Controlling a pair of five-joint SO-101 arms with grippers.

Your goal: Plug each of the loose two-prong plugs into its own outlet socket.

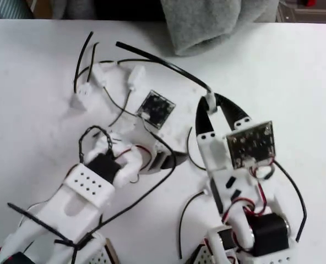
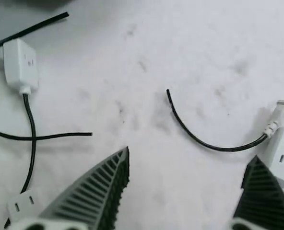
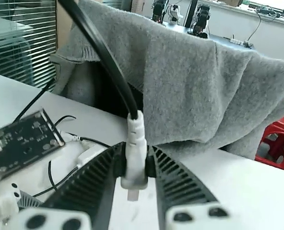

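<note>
My right gripper [image 1: 211, 98] [image 3: 136, 154] is shut on a white two-prong plug [image 1: 209, 103] [image 3: 135, 134], held off the table prongs down, and its thick black cable [image 1: 152, 56] runs away to the back left. Several white outlet sockets [image 1: 83, 96] [image 1: 135, 77] with short black leads lie at the back left of the table. In the left wrist view my left gripper [image 2: 190, 155] is open just above the table. One socket [image 2: 19, 62] lies far off one finger, another [image 2: 282, 153] lies beyond the other finger, and a third [image 2: 19, 207] lies by the finger's base.
A grey cloth [image 1: 207, 22] [image 3: 204, 86] hangs over the table's back edge behind the held plug. Thin black leads [image 2: 204, 141] [image 1: 110, 104] cross the white tabletop [image 1: 295, 71]. Both arms fill the front of the table.
</note>
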